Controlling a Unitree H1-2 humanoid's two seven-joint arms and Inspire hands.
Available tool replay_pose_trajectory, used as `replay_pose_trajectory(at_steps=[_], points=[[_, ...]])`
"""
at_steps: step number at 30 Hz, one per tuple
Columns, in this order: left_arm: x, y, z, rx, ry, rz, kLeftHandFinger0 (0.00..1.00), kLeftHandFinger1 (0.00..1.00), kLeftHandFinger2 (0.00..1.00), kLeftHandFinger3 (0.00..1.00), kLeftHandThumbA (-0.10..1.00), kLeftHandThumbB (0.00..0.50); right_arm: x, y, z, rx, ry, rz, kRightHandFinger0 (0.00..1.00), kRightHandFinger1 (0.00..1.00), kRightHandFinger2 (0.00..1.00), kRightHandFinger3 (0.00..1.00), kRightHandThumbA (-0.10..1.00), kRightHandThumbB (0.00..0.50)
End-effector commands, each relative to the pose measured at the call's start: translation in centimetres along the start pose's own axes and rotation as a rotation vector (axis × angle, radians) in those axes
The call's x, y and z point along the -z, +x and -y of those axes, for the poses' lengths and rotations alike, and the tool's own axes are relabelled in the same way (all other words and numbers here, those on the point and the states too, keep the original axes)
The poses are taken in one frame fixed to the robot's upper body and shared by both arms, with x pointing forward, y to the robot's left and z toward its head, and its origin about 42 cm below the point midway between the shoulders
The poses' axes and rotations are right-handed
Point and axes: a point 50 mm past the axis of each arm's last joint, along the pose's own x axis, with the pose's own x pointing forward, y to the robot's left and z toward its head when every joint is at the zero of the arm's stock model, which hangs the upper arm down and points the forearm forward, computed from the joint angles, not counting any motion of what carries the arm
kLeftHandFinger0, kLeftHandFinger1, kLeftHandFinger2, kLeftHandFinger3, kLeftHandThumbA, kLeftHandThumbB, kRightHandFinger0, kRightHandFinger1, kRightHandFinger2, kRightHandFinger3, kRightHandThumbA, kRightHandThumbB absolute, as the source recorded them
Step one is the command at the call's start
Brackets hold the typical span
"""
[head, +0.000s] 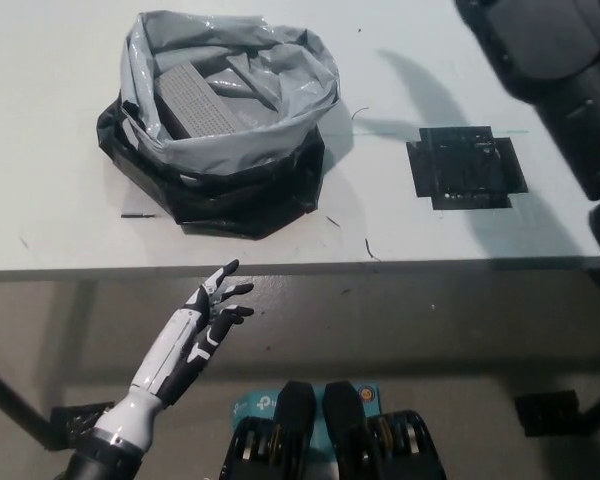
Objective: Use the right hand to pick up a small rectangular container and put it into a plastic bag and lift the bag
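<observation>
- Head view: the right arm point(560, 80) sits way up in the top right corner, raised well clear of the table point(70, 220). Only big black arm segments show, with the right hand itself out of frame, so I honestly can't tell whether its fingers are spread or closed, or whether it's holding anything.
- The left hand point(205, 325) is the idle one, hanging below the table's front edge at lower left, fingers loosely apart and holding nothing.
- The small rectangular container point(188, 100) is already inside the plastic bag point(220, 130): a grey ribbed block lying tilted in the left part of the open mouth, with some paler stuff beside it that I can't make out.
- The bag itself sits slumped on the table, grey lining folded out over the black outside, rim gaping upward. Nothing is touching it.
- A black square patch point(467, 167) lies on the table to the bag's right, well apart from it.
- My read: the put-it-in step looks done and the lift is what's left, since the bag still rests fully on the table.
- Next move probably means bringing the right hand down to the bag's near-right rim, bunching enough plastic to grip, then going straight up so the container doesn't tip out.
</observation>
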Motion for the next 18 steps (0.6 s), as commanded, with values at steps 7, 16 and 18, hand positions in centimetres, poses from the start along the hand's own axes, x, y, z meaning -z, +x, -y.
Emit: replay_pose_trajectory(at_steps=[7, 16, 18], points=[[-3.4, 5.0, -3.2, -0.068, 0.033, 0.173, 0.91, 1.0, 1.0, 1.0, 1.0, 0.137, -9.7, -25.6, 12.5, 0.392, -0.426, 0.788, 1.0, 1.0, 1.0, 1.0, 1.0, 0.343], [-5.1, 7.0, -4.8, -0.11, -0.043, 0.201, 1.0, 1.0, 1.0, 1.0, 1.0, 0.211, -0.8, -37.4, 6.1, 0.408, -0.235, 1.133, 1.0, 1.0, 1.0, 1.0, 0.76, 0.394], [-5.4, 7.0, -5.1, -0.118, -0.032, 0.212, 1.0, 1.0, 1.0, 1.0, 1.0, 0.212, 1.2, -38.7, 4.4, 0.364, -0.166, 1.202, 1.0, 1.0, 1.0, 1.0, 0.7, 0.445]])
